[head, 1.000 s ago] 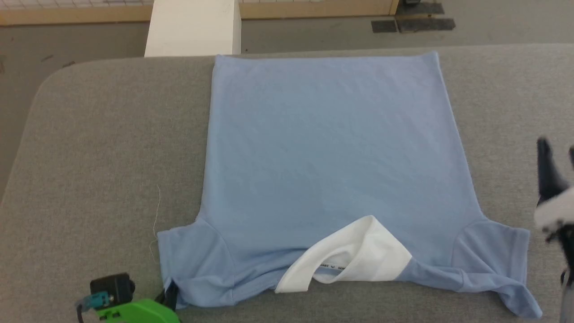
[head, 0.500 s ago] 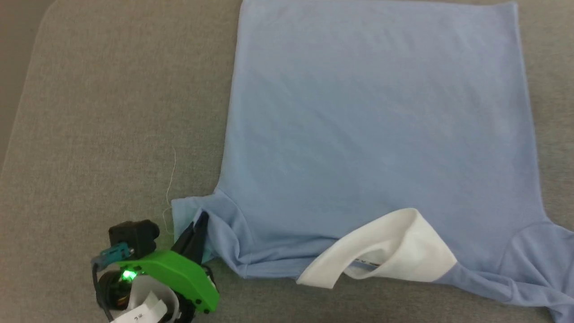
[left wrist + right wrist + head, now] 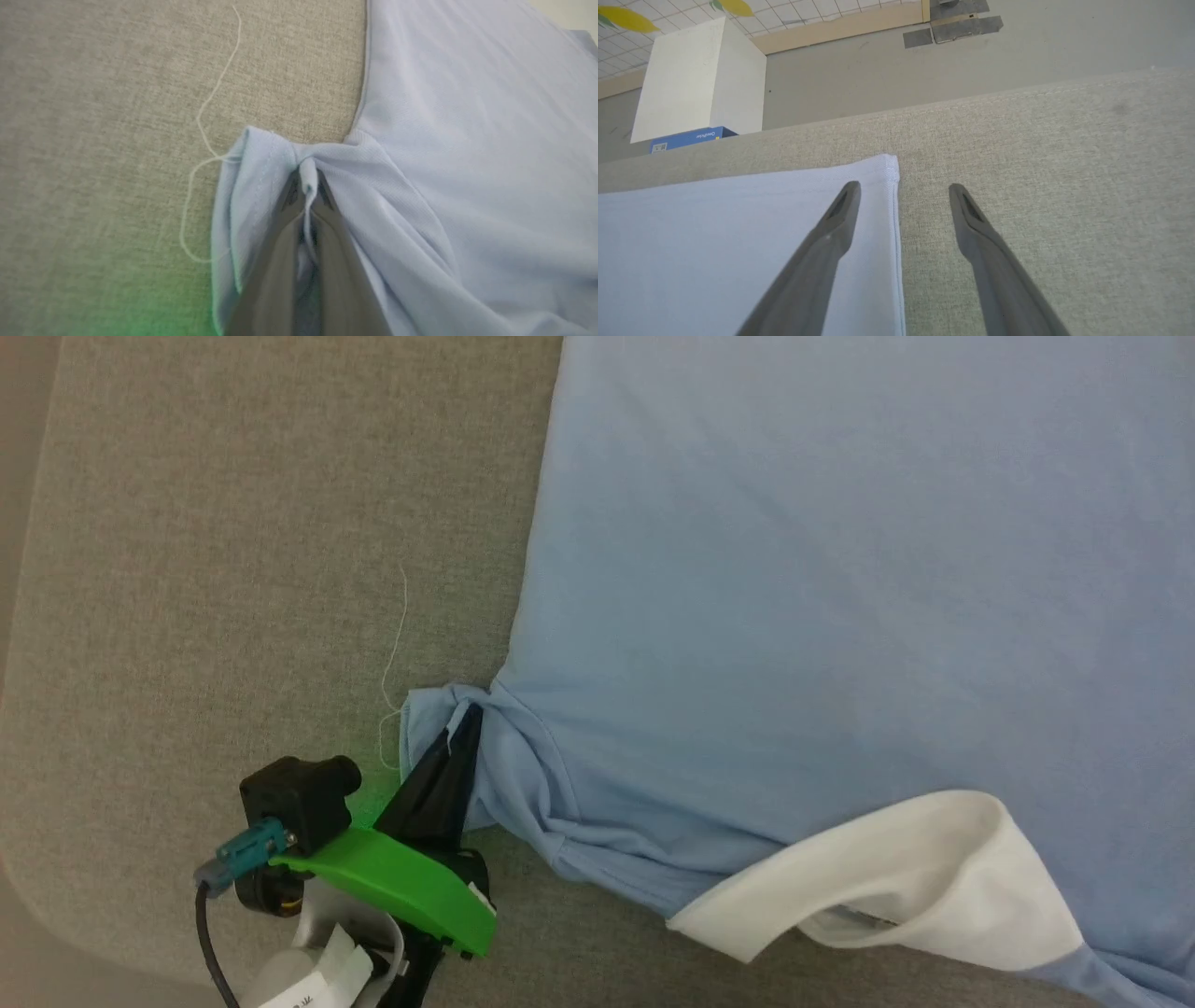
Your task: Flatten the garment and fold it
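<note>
Blue-knit garment (image 3: 794, 569) flat on the grey upholstered surface (image 3: 233, 569), white collar (image 3: 896, 859) near, hem far. Pinches its bunched left sleeve (image 3: 252, 186) with the left gripper (image 3: 307, 179), jaws pressed on a fold. Holds the right gripper (image 3: 903, 191) spread astride the far right hem corner (image 3: 887, 163). Calls, probably, for drawing the sleeve leftward.

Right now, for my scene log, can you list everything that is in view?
garment: one, light blue with white panel, spread on the table.
thread: one, white, loose on the table by the sleeve.
table: one, grey fabric, under the garment.
block: one, white, on the floor beyond the table.
box: one, blue, at the block's foot.
mats: at least two, dark, on the floor farther off.
left gripper: one, dark, shut on the sleeve.
right gripper: one, dark, open, at the garment's corner.
</note>
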You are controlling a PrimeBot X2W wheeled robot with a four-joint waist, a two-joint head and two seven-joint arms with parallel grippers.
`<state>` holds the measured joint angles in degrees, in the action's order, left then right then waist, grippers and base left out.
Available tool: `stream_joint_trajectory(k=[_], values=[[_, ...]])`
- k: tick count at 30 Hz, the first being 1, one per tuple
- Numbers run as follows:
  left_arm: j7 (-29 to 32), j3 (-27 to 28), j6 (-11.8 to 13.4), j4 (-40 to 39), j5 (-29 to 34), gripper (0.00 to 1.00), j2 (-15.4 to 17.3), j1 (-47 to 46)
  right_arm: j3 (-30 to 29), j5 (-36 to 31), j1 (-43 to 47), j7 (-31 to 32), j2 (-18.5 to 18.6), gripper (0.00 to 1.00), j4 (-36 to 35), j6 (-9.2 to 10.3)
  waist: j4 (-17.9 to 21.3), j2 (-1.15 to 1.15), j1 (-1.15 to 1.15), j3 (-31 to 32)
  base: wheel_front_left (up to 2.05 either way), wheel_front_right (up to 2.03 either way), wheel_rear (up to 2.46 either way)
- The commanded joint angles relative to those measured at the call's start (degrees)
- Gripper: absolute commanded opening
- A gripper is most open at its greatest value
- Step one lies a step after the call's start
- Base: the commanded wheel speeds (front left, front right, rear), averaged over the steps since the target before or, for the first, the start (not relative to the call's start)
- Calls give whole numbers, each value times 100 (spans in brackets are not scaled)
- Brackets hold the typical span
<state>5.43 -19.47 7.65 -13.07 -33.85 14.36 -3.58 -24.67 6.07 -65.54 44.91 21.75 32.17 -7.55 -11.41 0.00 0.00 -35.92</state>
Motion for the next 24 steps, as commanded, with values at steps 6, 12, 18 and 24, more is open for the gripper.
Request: stream_joint_trajectory(k=[6, 12, 18, 24], values=[[-73, 10, -22, 331, -42, 0, -54, -117, 88, -637, -75, 757, 14, 41, -440, 6, -347, 0, 0, -577, 0, 0, 0], [-158, -16, -84, 518, -98, 0, -105, -160, 270, -738, 166, 1001, 53, 0, -896, 6, -295, 0, 0, -478, 0, 0, 0], [-203, 11, -82, 688, -119, 0, -74, -133, 596, -475, 751, -125, 244, 0, -1225, 6, -130, 0, 0, -6, 0, 0, 0], [-154, 87, -6, 751, -162, 0, 42, 75, 532, -211, 1669, -1768, 256, 0, -1351, 6, 141, 0, 0, 732, 0, 0, 0]])
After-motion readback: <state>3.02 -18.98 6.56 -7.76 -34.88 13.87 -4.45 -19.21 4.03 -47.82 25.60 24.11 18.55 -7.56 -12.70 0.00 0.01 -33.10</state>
